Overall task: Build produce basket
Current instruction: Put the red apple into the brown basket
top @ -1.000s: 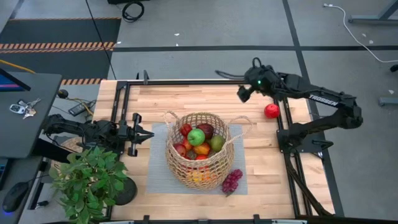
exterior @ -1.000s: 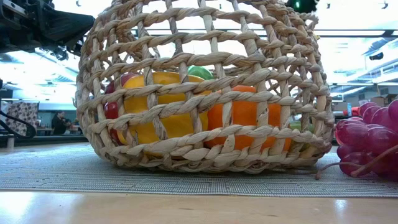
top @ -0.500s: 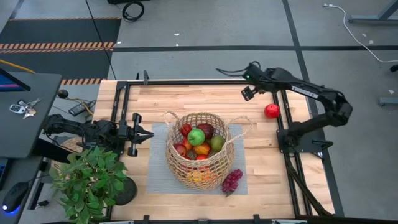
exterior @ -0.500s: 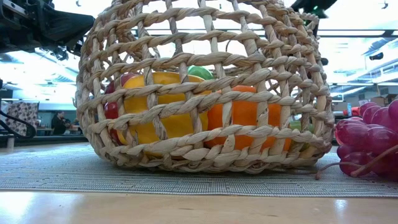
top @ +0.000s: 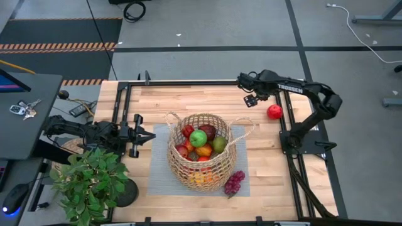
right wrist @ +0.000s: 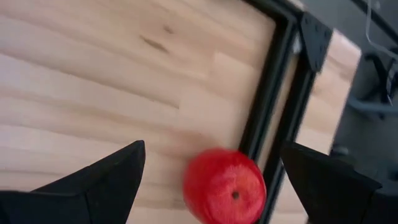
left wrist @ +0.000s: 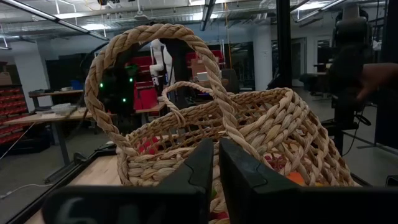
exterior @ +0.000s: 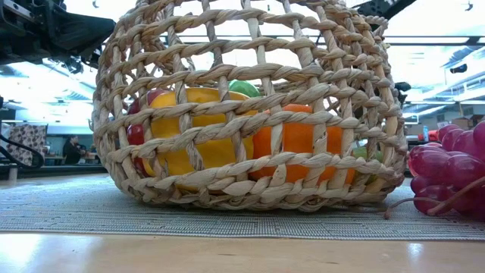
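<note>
Right tool [top: 251,100] spread open above red apple [top: 274,112], arm bent overhead

Grey concrete floor [top: 207,63] with black-and-orange hazard tape [top: 59,45], dark floor mat [top: 63,30], ceiling strip lights [left wrist: 205,7], red shelving [left wrist: 12,106], workbench [left wrist: 43,115] behind.

Both arms are dark, near-black machines built of rounded tubular links and chunky joint housings. The right arm [top: 301,94] carries white block lettering along its upper link, and its base sits on a black bracket frame. The right claw [right wrist: 205,180] shows two broad, wedge-shaped black fingers [right wrist: 93,180] with matte, flat faces. The left arm [top: 88,133] is the same dark finish, ending in the left claw [top: 139,135], whose two slim black fingers [left wrist: 245,177] have smooth angular edges.
</note>
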{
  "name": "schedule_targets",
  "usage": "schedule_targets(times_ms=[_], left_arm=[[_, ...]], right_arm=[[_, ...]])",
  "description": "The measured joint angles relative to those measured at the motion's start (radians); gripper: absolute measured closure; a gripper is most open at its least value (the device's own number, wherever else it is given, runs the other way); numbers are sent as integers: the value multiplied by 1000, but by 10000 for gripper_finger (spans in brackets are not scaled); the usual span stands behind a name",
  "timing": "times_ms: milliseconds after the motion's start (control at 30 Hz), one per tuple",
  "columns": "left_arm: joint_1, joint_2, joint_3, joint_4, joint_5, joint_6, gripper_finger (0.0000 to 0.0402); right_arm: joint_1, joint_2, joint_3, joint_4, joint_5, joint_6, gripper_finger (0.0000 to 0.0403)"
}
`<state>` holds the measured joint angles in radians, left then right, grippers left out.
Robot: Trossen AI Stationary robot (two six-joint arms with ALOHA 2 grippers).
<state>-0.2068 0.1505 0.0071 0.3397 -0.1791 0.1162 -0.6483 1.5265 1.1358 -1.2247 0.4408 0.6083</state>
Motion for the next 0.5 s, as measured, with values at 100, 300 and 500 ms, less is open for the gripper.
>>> schedule_targets(times_ms=[100, 300, 500], left_arm=[[0, 0, 0, 0, 0, 0, 367], [0, 0, 0, 0, 0, 0, 374], [0, 0, 0, -1, 0, 0, 367]], right_arm=[[0, 20, -19, -36, -7, 51, 21], [-3, 20, -124, -57, -44, 86, 21], [3, -38, -244, -74, -52, 126, 21]])
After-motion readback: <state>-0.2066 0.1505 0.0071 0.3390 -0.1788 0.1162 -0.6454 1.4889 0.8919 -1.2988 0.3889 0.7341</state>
